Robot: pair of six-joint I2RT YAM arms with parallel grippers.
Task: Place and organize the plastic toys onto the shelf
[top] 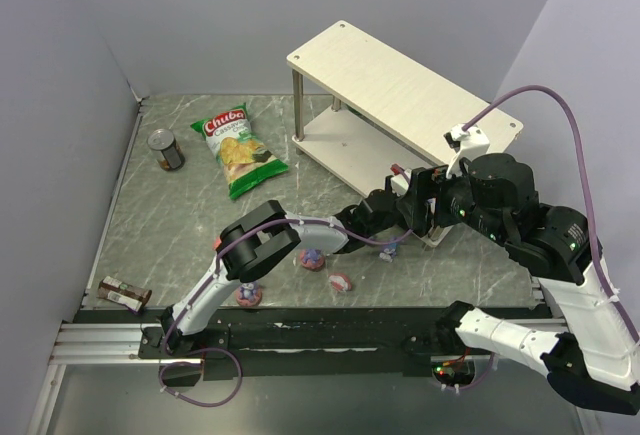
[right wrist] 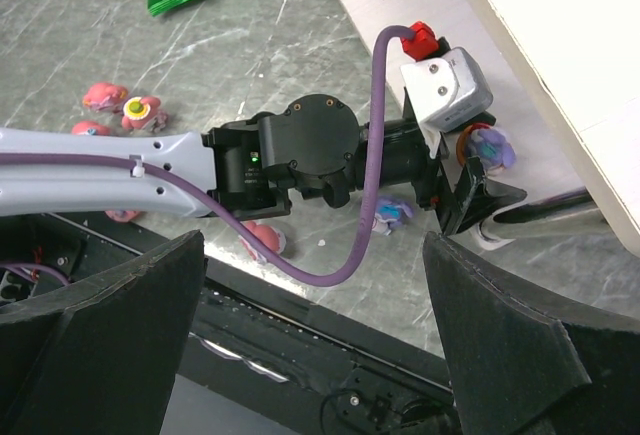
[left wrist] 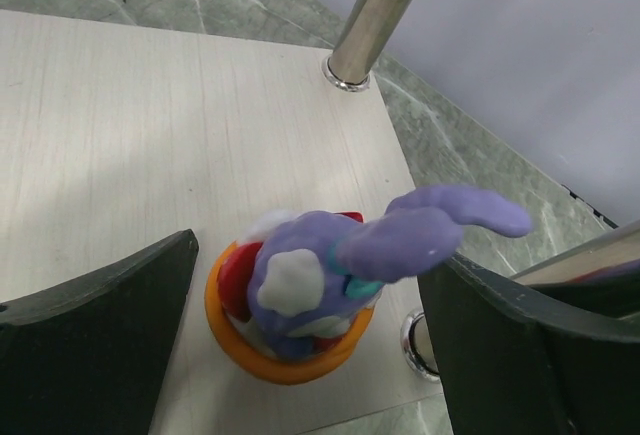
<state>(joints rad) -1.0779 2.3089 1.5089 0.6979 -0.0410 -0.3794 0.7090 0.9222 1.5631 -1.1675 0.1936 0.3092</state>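
Done: 1 bunny toy (left wrist: pixel 300 295) on shelf (left wrist: pixel 120 135).
Remaining: at least 4 toys (top: pixel 313 260) on table (top: pixel 180 235).
Left gripper (left wrist: pixel 310 290): open around bunny toy.
Right gripper (right wrist: pixel 315 245): open, empty.

Measured from your left claw (right wrist: pixel 480 170), the green Chuba chip bag (top: pixel 238 150) lies flat well off to its left and slightly farther back. The dark metal can (top: pixel 167 150) stands upright beyond the bag, farther left still. A small dark jar (top: pixel 125 294) lies on its side far left and nearer you, at the edge of the grey-green marbled table (top: pixel 180 225).
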